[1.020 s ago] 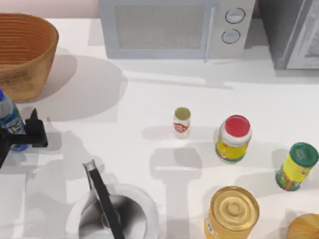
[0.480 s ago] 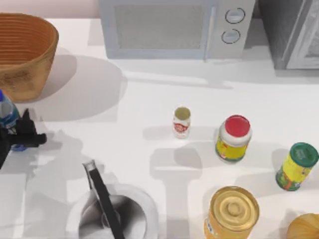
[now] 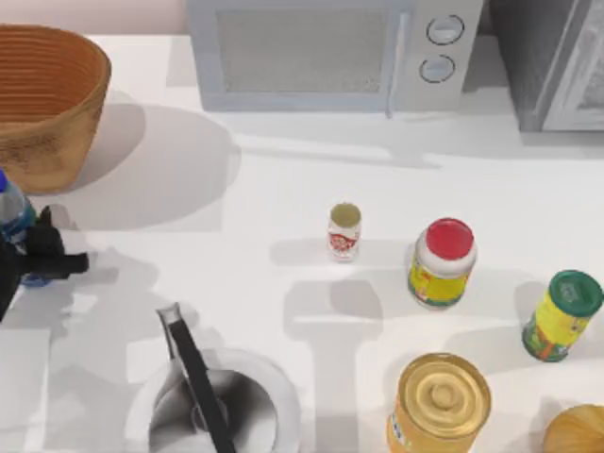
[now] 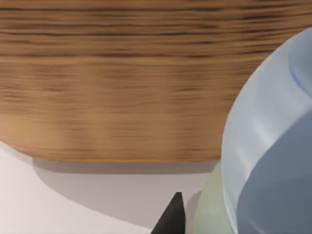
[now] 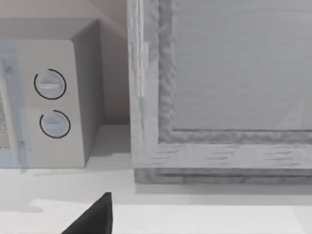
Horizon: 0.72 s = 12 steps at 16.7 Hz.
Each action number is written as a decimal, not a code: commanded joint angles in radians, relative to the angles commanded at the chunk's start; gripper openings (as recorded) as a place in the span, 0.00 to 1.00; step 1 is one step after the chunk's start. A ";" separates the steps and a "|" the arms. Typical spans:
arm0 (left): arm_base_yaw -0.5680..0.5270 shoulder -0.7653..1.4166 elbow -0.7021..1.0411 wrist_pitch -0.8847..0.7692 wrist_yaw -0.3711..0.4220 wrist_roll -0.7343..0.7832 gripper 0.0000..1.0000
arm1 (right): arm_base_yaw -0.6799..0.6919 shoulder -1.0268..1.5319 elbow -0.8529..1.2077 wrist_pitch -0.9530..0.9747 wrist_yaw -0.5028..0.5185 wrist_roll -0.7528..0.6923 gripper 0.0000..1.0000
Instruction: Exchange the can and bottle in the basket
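Observation:
The clear bottle (image 3: 11, 215) with its blue label is at the table's far left edge, just in front of the orange-brown wicker basket (image 3: 42, 94). My left gripper (image 3: 38, 247) is at the bottle from the front left. In the left wrist view the bottle (image 4: 273, 146) looms close against the basket wall (image 4: 112, 83), with one dark fingertip (image 4: 171, 217) beside it. The small white and red can (image 3: 344, 231) stands alone mid-table, far from both grippers. A dark part of my right gripper (image 5: 95, 217) is parked facing the microwave.
A microwave (image 3: 330, 52) lines the back edge. A red-capped yellow jar (image 3: 442, 262), a green-capped bottle (image 3: 563, 314) and a large gold-lidded tin (image 3: 441, 401) stand right of the can. A white bowl with a dark utensil (image 3: 212, 406) sits front left.
The left gripper's fingers have drawn in toward the bottle and shifted slightly left. The bottle has nudged a little left. The can and other containers have not moved.

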 joint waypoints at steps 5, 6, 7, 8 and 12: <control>0.000 0.000 0.000 0.000 0.000 0.000 0.00 | 0.000 0.000 0.000 0.000 0.000 0.000 1.00; 0.000 0.000 0.000 0.000 0.000 0.000 0.00 | 0.000 0.000 0.000 0.000 0.000 0.000 1.00; 0.000 -0.001 -0.001 0.000 0.000 0.001 0.00 | 0.000 0.000 0.000 0.000 0.000 0.000 1.00; -0.001 -0.001 -0.001 -0.002 0.000 0.001 0.00 | 0.000 0.000 0.000 0.000 0.000 0.000 1.00; -0.105 -0.053 0.026 -0.106 0.032 -0.002 0.00 | 0.000 0.000 0.000 0.000 0.000 0.000 1.00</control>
